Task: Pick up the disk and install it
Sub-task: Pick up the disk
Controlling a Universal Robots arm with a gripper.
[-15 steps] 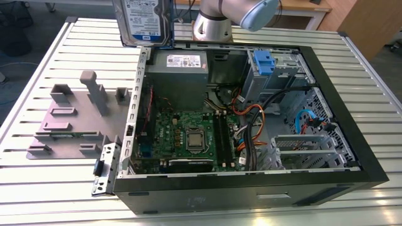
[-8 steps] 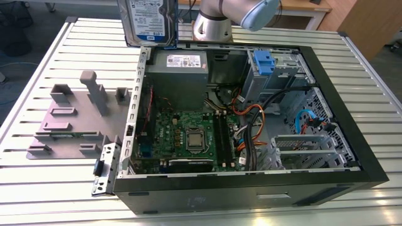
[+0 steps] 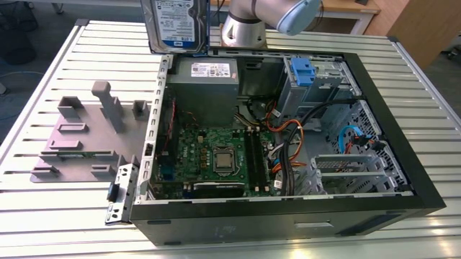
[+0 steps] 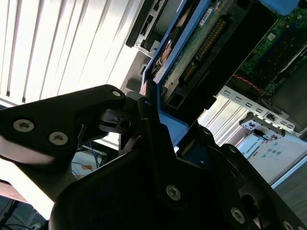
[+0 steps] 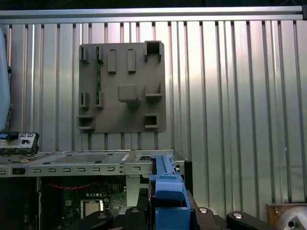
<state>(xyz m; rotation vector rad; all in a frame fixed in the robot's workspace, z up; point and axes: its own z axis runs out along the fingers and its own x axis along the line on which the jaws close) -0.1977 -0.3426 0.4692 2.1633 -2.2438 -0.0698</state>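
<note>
We have the fingers (image 4: 152,143) clamped on the disk (image 3: 175,24), gripping its blue-railed edge. The disk stands on edge in their grasp, raised off the counter (image 3: 72,216). Below the fingers lies the open computer case (image 3: 288,210).

The labelled metal disk (image 3: 175,22) hangs over the open black computer case's (image 3: 288,226) far edge; a grey fixture plate (image 3: 75,144) lies at the exterior view's left.
</note>
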